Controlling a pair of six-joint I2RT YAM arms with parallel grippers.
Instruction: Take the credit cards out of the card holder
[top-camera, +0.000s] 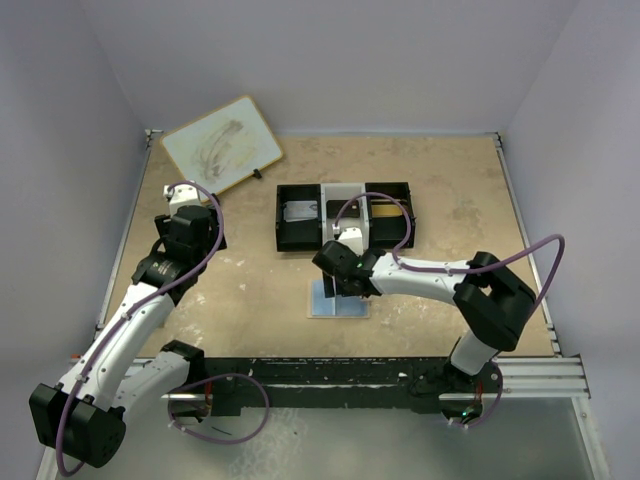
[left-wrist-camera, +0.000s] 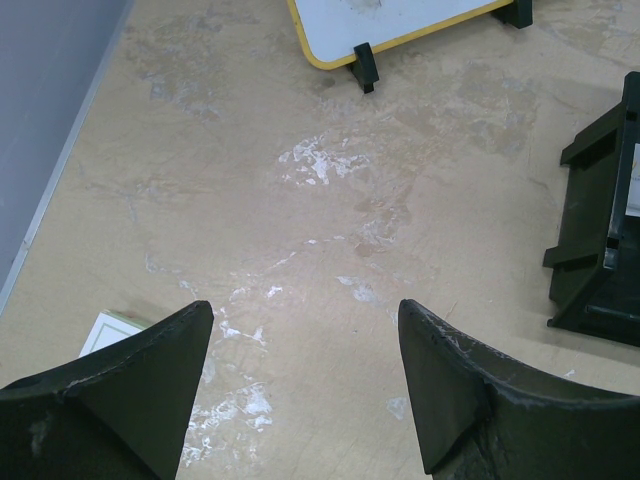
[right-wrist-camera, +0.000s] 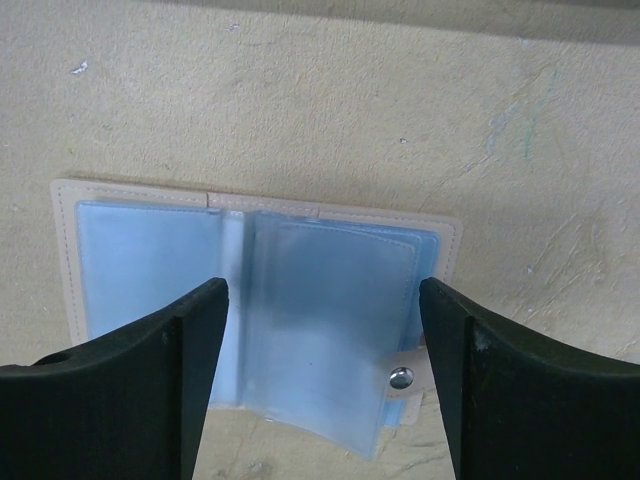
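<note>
The card holder (right-wrist-camera: 330, 300) lies open on the table, pale-blue clear sleeves up, with a tan edge and a metal snap (right-wrist-camera: 401, 377) at its right. In the top view the card holder (top-camera: 328, 305) sits just in front of the tray. My right gripper (right-wrist-camera: 322, 290) hangs open right above it, one finger over each side of the sleeves, touching nothing. A silvery grey credit card (top-camera: 298, 212) lies in the tray's left compartment. My left gripper (left-wrist-camera: 305, 305) is open over bare table at the left, also seen as the left gripper (top-camera: 195, 228), holding nothing.
The black-and-white three-compartment tray (top-camera: 345, 192) stands behind the holder; its dark corner (left-wrist-camera: 600, 250) shows right of my left gripper. A yellow-framed whiteboard (top-camera: 222, 143) leans at the back left. A small white object (left-wrist-camera: 115, 330) lies by the left finger.
</note>
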